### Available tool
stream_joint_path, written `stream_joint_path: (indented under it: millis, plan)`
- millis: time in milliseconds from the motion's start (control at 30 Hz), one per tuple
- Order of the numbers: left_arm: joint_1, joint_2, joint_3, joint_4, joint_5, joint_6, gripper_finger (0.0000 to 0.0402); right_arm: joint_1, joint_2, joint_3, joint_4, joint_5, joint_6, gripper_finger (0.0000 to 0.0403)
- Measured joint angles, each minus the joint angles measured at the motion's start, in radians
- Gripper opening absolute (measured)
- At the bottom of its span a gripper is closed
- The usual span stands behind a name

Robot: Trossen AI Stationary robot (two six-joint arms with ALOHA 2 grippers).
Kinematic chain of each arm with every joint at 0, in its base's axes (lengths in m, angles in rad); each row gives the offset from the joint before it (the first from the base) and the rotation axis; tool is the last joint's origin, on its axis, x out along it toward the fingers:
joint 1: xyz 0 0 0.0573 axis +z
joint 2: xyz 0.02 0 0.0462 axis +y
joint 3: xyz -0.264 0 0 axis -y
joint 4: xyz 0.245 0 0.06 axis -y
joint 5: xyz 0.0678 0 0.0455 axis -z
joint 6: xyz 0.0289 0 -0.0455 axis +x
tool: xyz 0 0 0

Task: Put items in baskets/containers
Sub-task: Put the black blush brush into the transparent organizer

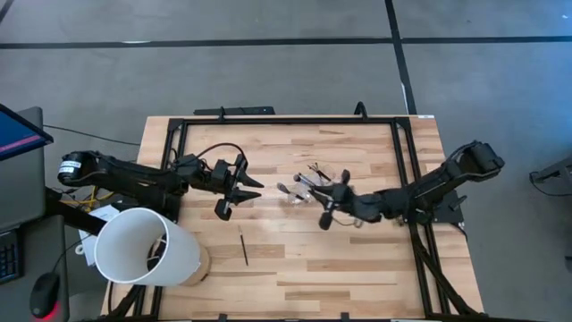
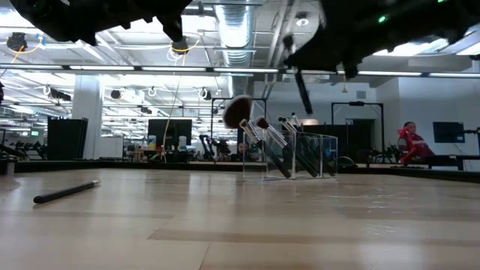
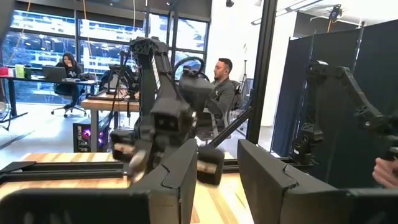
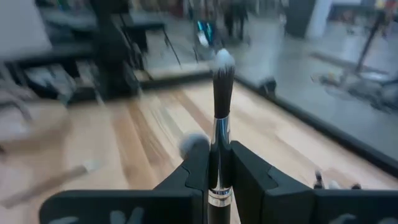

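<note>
A clear box (image 2: 304, 154) stands on the table right of its middle, also seen from above (image 1: 300, 186). Several brushes lean in it, bristles up. A thin dark stick (image 1: 243, 246) lies flat on the wood toward the near left, seen in the low view too (image 2: 66, 193). My right gripper (image 4: 217, 158) is shut on a brush (image 4: 221, 93) with a silver ferrule, and stands just right of the box (image 1: 319, 199). My left gripper (image 1: 255, 185) is left of the box, held above the table. It is open with nothing between its fingers (image 3: 214, 180). My right gripper pinches the brush between its two fingers at the silver ferrule (image 4: 219, 134) and the top of the dark handle. The brush stands upright across the fingers, its pale bristle tip (image 4: 222, 62) sticking up above them. It is lifted clear of the table.
A large white cylinder (image 1: 143, 246) lies at the near left corner. A black frame (image 1: 286, 121) runs along the table's far edge and its sides. Bare wood lies between the stick and the near edge. People sit in the room beyond the table (image 3: 221, 87).
</note>
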Motion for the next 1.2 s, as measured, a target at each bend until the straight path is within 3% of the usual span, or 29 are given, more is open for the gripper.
stream_joint_path:
  millis: [300,533,667,867,1200]
  plan:
    - [0.0,0.0,0.0,0.0,0.0,0.003,0.0113,0.054,-0.214,-0.241,0.203,0.052,-0.024,0.0034]
    - [0.0,0.0,0.0,0.0,0.0,0.006,0.0113,0.017,-0.255,-0.411,0.448,0.062,-0.032,0.0032]
    - [0.0,0.0,0.0,0.0,-0.007,0.022,0.0113,-0.008,-0.221,-0.398,0.479,-0.031,-0.061,0.0032]
    - [0.0,0.0,0.0,0.0,-0.011,0.029,0.0113,-0.059,-0.127,-0.345,0.522,-0.056,-0.102,0.0036]
    - [0.0,0.0,0.0,0.0,-0.011,0.029,0.0113,-0.238,0.017,-0.226,0.521,-0.295,-0.061,0.004]
